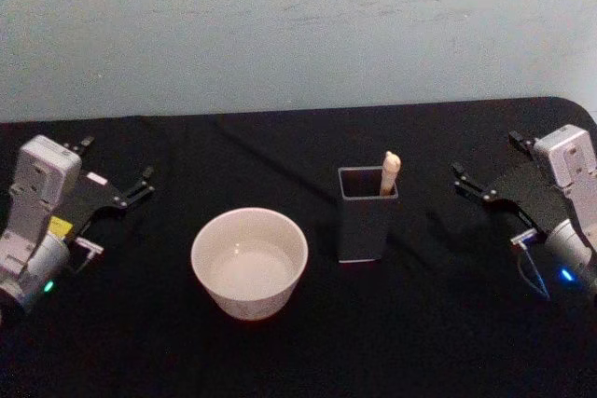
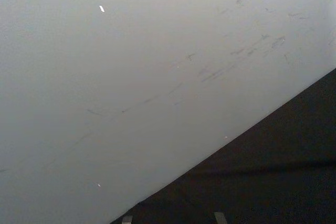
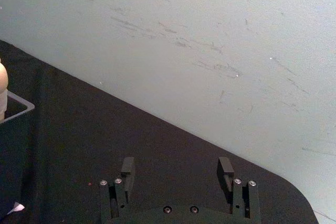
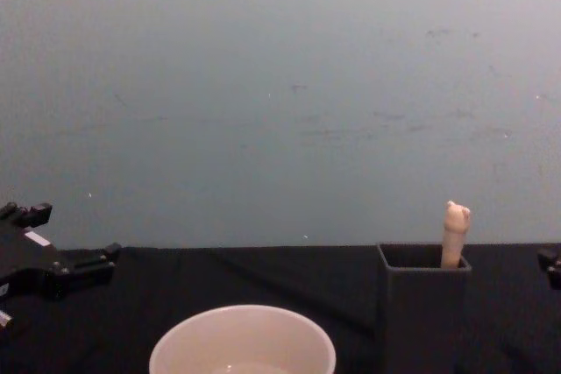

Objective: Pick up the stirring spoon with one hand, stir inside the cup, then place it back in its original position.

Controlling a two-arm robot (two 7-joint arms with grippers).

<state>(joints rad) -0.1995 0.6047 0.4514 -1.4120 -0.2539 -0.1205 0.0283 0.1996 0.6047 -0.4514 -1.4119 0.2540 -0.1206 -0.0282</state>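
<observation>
Inside the holder (image 1: 366,230) beside the cup (image 1: 244,303) stands the spoon (image 1: 389,174).

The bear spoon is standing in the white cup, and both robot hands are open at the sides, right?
Not quite. The stirring spoon stands in the dark grey holder, not in the cup, which sits beside it; the head view shows this. The rest is right: the left gripper and the right gripper are open at the sides.
</observation>
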